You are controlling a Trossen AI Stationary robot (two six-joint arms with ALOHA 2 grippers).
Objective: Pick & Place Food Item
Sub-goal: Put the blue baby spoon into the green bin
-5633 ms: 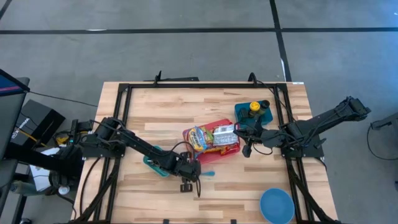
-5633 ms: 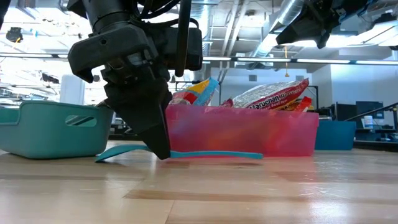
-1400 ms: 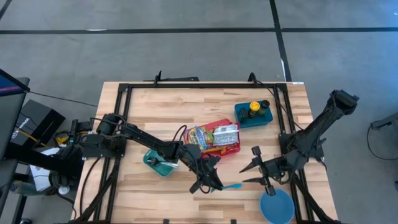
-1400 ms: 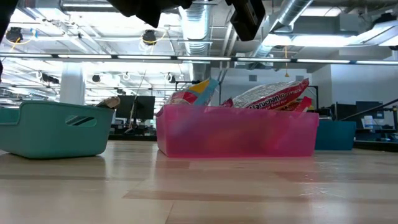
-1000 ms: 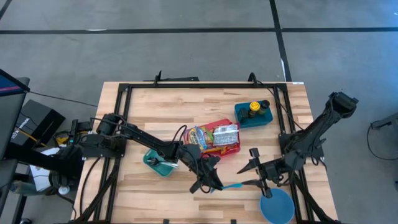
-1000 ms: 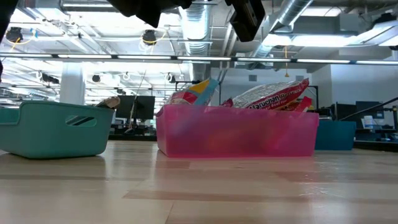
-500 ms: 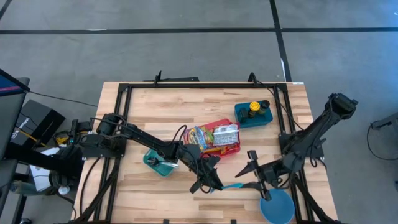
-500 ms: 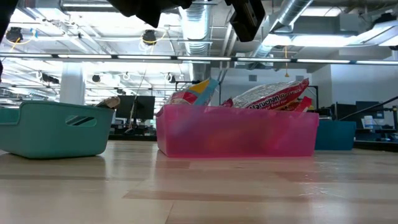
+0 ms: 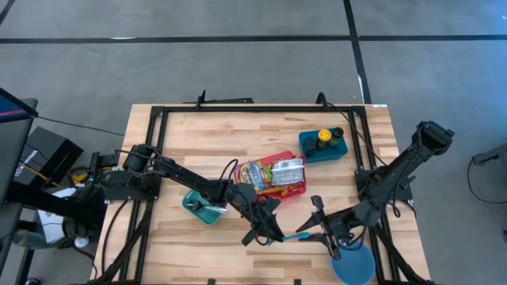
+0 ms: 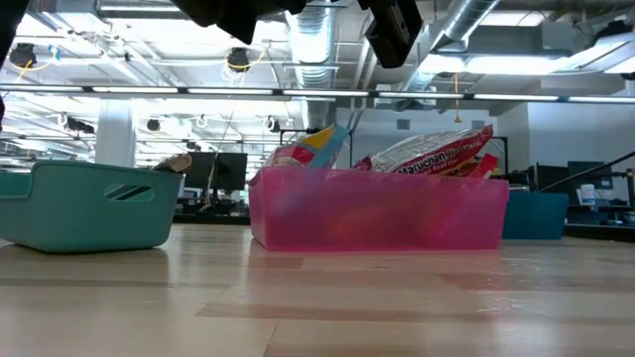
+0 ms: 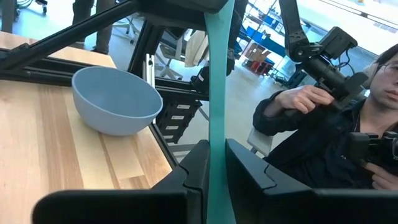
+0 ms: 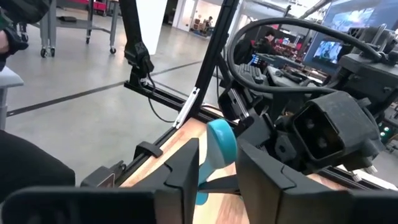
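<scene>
Teal spoon aloft at 6 o'clock of the pink bin, no longer flat on the wood as seconds ago. Pinched by its handle in the left gripper, with the fingers pressed against the teal strip on both sides in the left wrist view. Points its rounded end toward 3 o'clock, straight at the incoming arm.

Closes in from 3 o'clock within the last second and a half: right gripper, earlier hanging beside the pink bin, now just beside the spoon's free end. Shows its fingers spread to either side of the rounded end in the right wrist view, not yet clamped and seemingly not touching.

Reads as a handover in mid-air, at the point where the second grip is about to be taken. Calls next, by this reading, for the right fingers to shut before the left ones let go; risks a drop or a twist of the thin handle otherwise. Leaves the bowl, at 4 o'clock of the spoon near the table's edge, as the likely destination.

Sits unchanged: pink bin packed with snack packets, teal bin at its 8 o'clock, dark blue tray at its 2 o'clock. Shows no food item in either gripper, whatever the task's wording. Beyond the table edge, a person holding a controller.
</scene>
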